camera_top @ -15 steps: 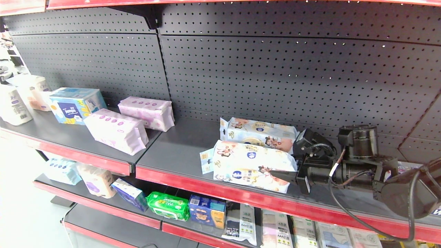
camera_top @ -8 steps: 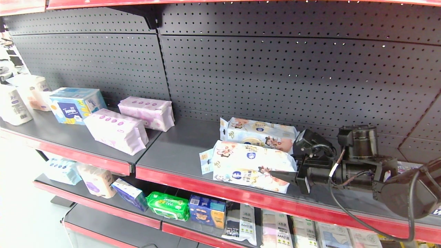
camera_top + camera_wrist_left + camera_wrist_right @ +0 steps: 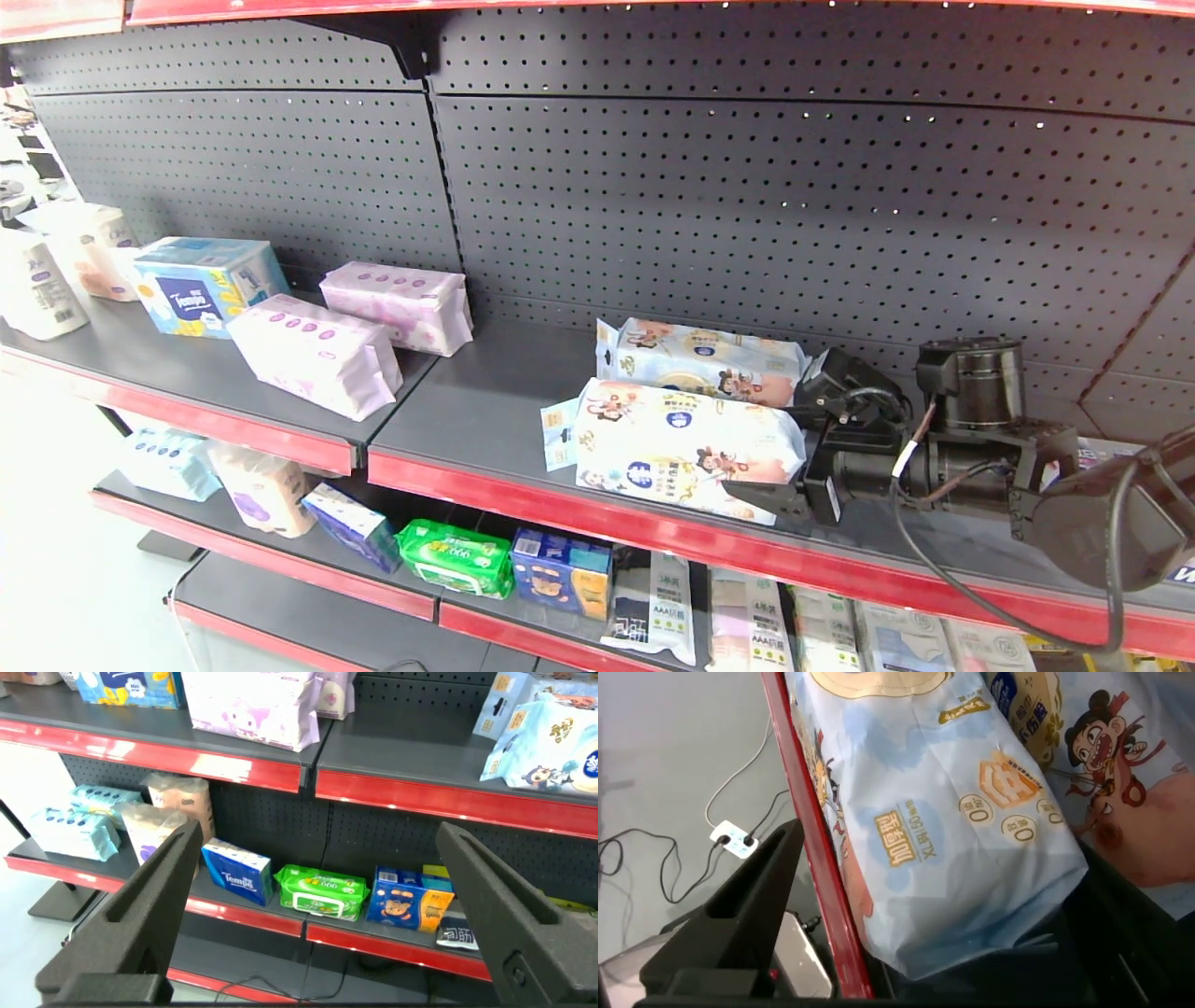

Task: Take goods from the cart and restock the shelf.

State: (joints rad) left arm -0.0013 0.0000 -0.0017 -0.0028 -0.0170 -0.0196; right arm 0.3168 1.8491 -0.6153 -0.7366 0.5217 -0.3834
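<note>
R gripper (image 3: 941,882) sits w/ jaws apart, straddling the right end of the front cartoon pack (image 3: 677,443), not clamped as far as I can tell. Pack lies flat at the shelf (image 3: 485,411) front edge, long axis along the shelf, running left from the claw, just ahead of a 2nd pack (image 3: 700,362). L gripper (image 3: 318,838) hangs low, spread & empty, so R arm's nearer

Dark metal shelf (image 3: 485,411) w/ red front edge ran L to R across mid-frame. Centre-right on it: front cartoon pack (image 3: 681,448) at the edge, rear cartoon pack (image 3: 700,359) just behind. Left of centre: front pink pack (image 3: 317,355), rear pink pack (image 3: 397,303). Far left: blue tissue pack (image 3: 205,280), white packs (image 3: 56,261).
</note>
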